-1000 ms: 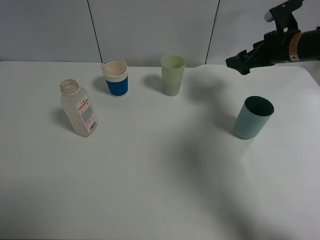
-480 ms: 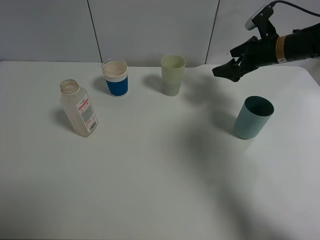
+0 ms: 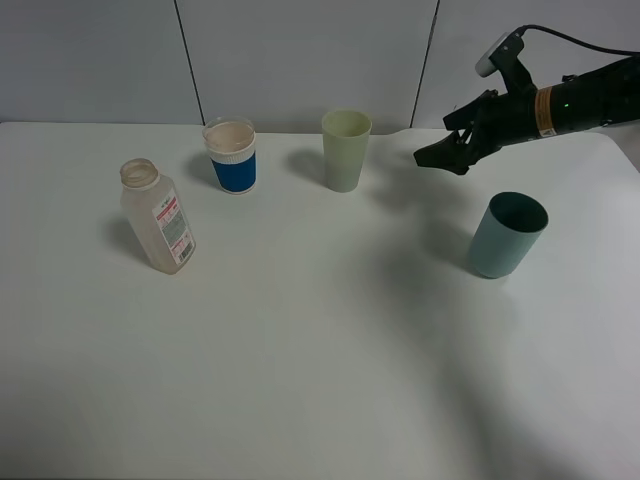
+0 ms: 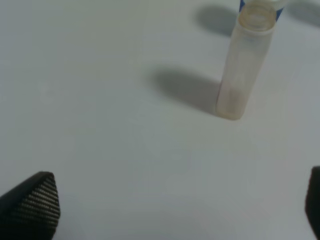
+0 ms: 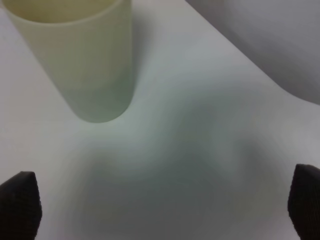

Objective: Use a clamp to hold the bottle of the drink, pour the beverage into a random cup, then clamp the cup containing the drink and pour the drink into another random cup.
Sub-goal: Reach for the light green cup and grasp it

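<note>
The right gripper (image 3: pixel 440 158) has moved leftward toward the yellow-green cup (image 3: pixel 345 150).

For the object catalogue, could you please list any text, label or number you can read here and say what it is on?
Nothing is legible in any view.
Bottle: white-and-red label with print too small and blurred to read.
Right arm: orange band, marking unreadable.
The three cups show no text.

The desk (image 3: pixel 300 350) has a smooth, matt white surface. The bottle (image 3: pixel 157 217) looks like clear, slightly cloudy plastic with a small paper label. The yellow-green cup (image 3: pixel 345 150) is plain matt plastic, smooth on its wall. The blue cup (image 3: pixel 232 157) has a ribbed white band above a smooth body. The teal cup (image 3: pixel 506 236) is smooth, dull plastic. The right pincer (image 3: pixel 440 158) is matt black; the fingertips (image 4: pixel 32 205) of the left pincer show a fine ribbed texture.
</note>
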You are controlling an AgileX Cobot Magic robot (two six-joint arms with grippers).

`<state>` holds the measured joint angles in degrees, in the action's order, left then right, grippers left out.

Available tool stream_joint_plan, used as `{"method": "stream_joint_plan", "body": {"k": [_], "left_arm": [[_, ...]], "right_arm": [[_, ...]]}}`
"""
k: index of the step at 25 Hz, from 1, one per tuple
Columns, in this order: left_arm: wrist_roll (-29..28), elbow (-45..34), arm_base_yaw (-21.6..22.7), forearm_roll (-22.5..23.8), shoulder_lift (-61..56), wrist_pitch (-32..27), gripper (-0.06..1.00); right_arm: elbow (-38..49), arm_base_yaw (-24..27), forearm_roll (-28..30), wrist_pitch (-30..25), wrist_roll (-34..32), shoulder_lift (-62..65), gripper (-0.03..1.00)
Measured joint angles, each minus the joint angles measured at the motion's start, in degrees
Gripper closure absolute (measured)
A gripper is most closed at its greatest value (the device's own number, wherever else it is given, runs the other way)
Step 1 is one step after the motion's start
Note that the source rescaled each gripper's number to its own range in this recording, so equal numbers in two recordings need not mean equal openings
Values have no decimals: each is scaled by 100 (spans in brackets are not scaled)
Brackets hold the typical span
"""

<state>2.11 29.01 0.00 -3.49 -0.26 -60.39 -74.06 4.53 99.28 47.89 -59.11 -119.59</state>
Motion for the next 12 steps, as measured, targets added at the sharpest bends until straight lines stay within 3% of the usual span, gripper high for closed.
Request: {"method": "stream_joint_plan", "body": {"k": [12], "left_arm": [[0,0,0,0,0,0,-5]], "right_arm": [[-771,-213,7,209,-332,-722,0]]}}
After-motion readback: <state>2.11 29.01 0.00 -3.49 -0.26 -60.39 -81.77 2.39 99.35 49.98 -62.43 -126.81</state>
